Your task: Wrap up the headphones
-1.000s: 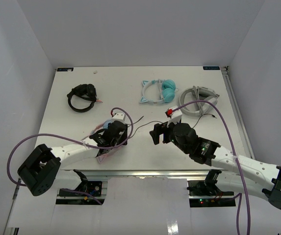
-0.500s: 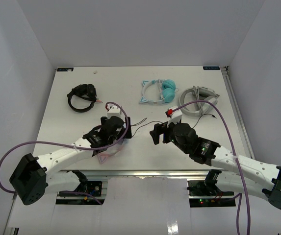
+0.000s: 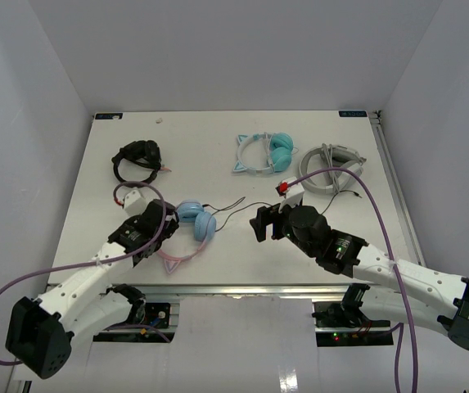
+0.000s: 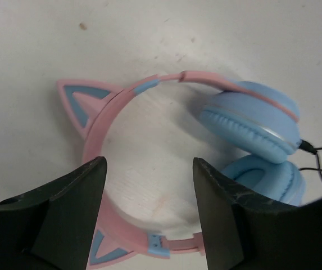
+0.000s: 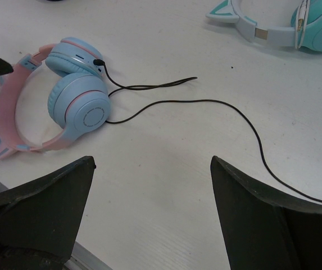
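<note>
The headphones lie flat on the table, pink cat-ear headband toward the near edge and the two light blue ear cups stacked at the right end. They show in the left wrist view and the right wrist view. Their thin black cable trails loose to the right across the table. My left gripper is open just left of the headband, its fingers raised above the band's left side without gripping it. My right gripper is open and empty, right of the headphones over the cable.
Black headphones lie at the back left. Teal cat-ear headphones and grey-white headphones lie at the back right. The table's near edge runs just below the pink headband.
My left arm has drawn back to the left and off the headphones, which now lie uncovered on the table. The right arm has not moved.
</note>
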